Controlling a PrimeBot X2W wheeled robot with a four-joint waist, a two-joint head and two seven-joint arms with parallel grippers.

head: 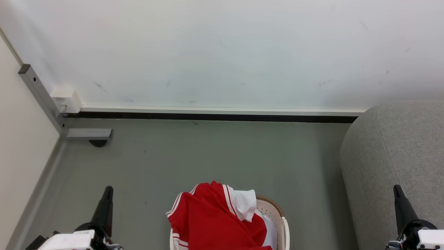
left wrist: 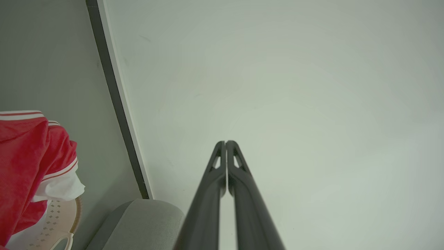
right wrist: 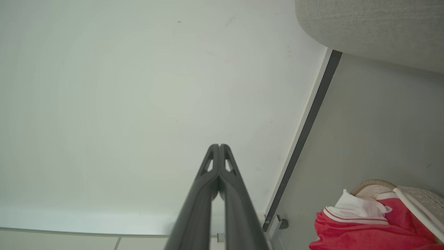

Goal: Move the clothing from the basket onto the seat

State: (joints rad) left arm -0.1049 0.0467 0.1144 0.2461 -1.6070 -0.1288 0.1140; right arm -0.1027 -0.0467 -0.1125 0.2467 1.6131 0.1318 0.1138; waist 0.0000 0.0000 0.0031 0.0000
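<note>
The red clothing (head: 208, 222) with white sleeve parts and thin white stripes is heaped in the cream basket (head: 275, 211) at the bottom centre of the head view, draping over its left rim. The grey seat (head: 395, 149) stands to the right of the basket. My left gripper (head: 108, 190) is shut and empty, left of the basket, well apart from it. My right gripper (head: 396, 189) is shut and empty in front of the seat's edge. The left wrist view shows the clothing (left wrist: 27, 156), basket (left wrist: 55, 218), seat (left wrist: 145, 218) and shut gripper (left wrist: 225, 142); the right wrist view shows the clothing (right wrist: 364, 225), basket (right wrist: 419, 201), seat (right wrist: 374, 27) and shut gripper (right wrist: 219, 146).
A white wall (head: 222, 52) with a dark baseboard (head: 208, 116) runs behind the grey floor (head: 208, 156). A grey metal post and bracket (head: 86, 133) with a white box (head: 66, 99) stand in the far left corner, beside a cream panel (head: 20, 139).
</note>
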